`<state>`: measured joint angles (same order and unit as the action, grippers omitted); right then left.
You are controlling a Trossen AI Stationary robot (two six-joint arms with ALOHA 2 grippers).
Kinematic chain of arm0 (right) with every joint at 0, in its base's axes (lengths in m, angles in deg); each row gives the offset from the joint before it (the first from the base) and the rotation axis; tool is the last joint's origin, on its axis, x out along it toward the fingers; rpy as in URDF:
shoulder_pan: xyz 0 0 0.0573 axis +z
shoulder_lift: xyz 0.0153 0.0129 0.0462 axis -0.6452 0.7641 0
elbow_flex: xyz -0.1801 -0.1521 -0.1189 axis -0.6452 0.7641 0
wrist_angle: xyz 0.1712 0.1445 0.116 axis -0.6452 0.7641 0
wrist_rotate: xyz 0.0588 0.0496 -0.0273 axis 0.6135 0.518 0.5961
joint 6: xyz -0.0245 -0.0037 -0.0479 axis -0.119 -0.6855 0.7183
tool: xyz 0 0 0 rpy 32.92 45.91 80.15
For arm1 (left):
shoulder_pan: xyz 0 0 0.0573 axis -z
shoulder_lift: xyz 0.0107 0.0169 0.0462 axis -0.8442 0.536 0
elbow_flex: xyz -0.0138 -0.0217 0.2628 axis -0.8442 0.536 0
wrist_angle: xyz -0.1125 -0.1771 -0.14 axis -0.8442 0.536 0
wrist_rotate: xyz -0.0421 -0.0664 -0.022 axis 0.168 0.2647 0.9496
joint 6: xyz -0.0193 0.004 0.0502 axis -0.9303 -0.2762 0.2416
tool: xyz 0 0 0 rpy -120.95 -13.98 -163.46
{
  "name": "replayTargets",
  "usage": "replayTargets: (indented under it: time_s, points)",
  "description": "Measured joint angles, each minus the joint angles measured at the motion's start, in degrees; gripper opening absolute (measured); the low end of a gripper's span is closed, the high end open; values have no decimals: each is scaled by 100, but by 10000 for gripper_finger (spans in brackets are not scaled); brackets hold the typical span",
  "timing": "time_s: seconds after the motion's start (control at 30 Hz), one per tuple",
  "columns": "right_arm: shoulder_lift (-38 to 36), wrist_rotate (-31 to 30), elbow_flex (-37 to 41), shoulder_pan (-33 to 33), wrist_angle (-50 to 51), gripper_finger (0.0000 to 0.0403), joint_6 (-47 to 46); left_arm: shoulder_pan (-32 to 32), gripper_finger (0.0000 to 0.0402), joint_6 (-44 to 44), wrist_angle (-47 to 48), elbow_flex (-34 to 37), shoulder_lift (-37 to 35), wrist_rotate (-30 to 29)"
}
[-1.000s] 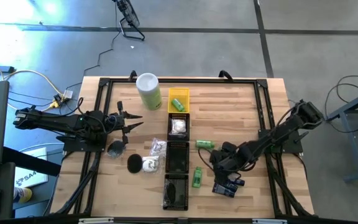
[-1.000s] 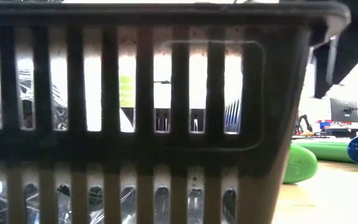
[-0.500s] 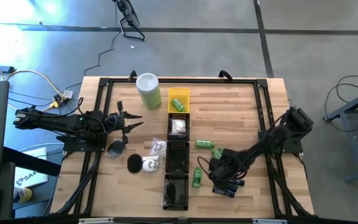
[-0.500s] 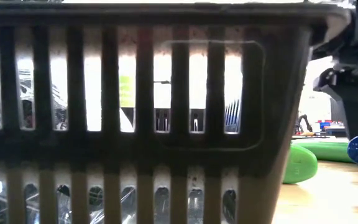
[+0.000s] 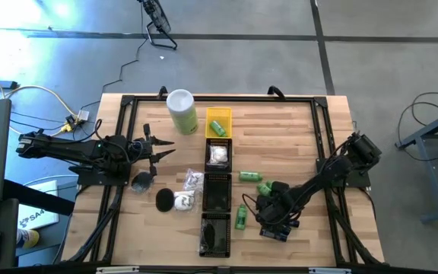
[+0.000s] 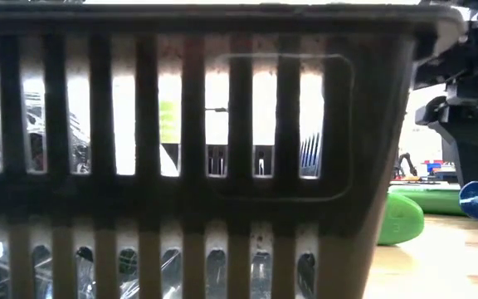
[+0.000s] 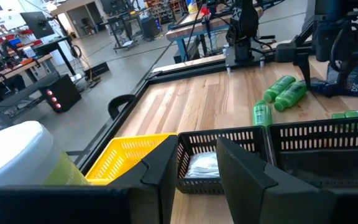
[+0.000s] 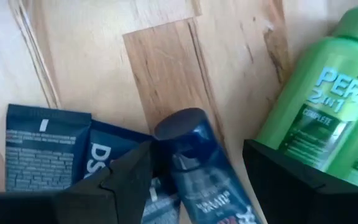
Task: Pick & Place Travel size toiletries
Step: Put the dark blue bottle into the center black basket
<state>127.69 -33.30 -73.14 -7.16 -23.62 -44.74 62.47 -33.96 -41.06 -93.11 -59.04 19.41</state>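
Sorting is only partly done, as I judge it: along the middle of the bench (image 5: 295, 129) stands a line of slatted trays, and just the two farthest from the low camera and the one nearest it clearly hold anything. The yellow tray (image 5: 218, 122) carries one bright green bottle (image 5: 217, 128), and the black tray next to it (image 5: 218, 155) holds a white crinkly wrapped piece (image 5: 218, 154). The nearest black tray holds a dark item in clear wrap; in the one just beyond it I can make out nothing.

Most toiletries are loose on the wood. To the trays' right lie several green bottles (image 5: 250, 176), smooth rounded plastic with printed labels, and one more (image 5: 240, 216) close beside the trays. On the left are a black round puck (image 5: 164, 200), a crumpled clear-wrapped piece (image 5: 193, 181) and another white piece (image 5: 182, 201). A tall pale-green canister (image 5: 182, 111) with a white lid stands upright near the yellow tray.

The right end effector (image 5: 274, 215) hovers low over a cluster of dark blue items: a flat glossy packet (image 8: 45, 146) with fine print and a small dark blue tube (image 8: 197, 162) with a round cap lying across it. Its fingers (image 8: 114, 183) stand apart, straddling the tube without touching it, green bottles just beside.

The left end effector (image 5: 160, 149) waits at the bench's left side, fingers slightly apart and holding nothing.
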Motion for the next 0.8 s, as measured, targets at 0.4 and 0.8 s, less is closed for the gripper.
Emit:
replayTargets:
  time_s: [0.4,0.8]
  points:
    - [139,-7,-2,-11,-224,220,-2,1,109,0,-1,0,-2,2]
    - [163,134,-2,-37,-243,142,-91,1,109,-1,-1,0,0,4]
